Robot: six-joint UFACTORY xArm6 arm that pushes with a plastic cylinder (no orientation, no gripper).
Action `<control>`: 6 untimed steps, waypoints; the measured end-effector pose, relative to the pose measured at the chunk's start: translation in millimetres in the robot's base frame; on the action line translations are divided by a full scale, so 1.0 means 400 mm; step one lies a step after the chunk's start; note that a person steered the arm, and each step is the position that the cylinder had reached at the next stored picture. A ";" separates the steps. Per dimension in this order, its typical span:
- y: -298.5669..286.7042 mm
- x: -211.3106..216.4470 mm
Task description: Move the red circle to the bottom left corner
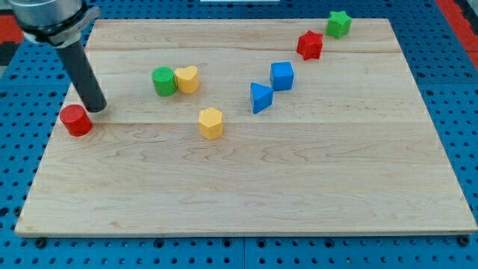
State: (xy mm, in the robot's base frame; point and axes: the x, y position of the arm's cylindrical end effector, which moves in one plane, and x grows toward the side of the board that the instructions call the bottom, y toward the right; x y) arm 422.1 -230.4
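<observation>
The red circle (75, 119) sits on the wooden board (246, 194) near its left edge, about halfway down. My tip (96, 107) rests on the board just to the upper right of the red circle, close to touching it. The dark rod rises from the tip toward the view's top left. The board's bottom left corner (30, 224) lies well below the red circle.
A green circle (163, 81) and a yellow heart (187, 79) touch side by side. A yellow hexagon (211, 123) lies below them. A blue triangle (261, 98) and blue cube (281, 76) sit mid-board. A red star (310, 45) and green star (338, 24) are top right.
</observation>
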 end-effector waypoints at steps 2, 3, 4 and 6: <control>-0.064 0.067; -0.065 0.234; -0.065 0.290; -0.106 -0.075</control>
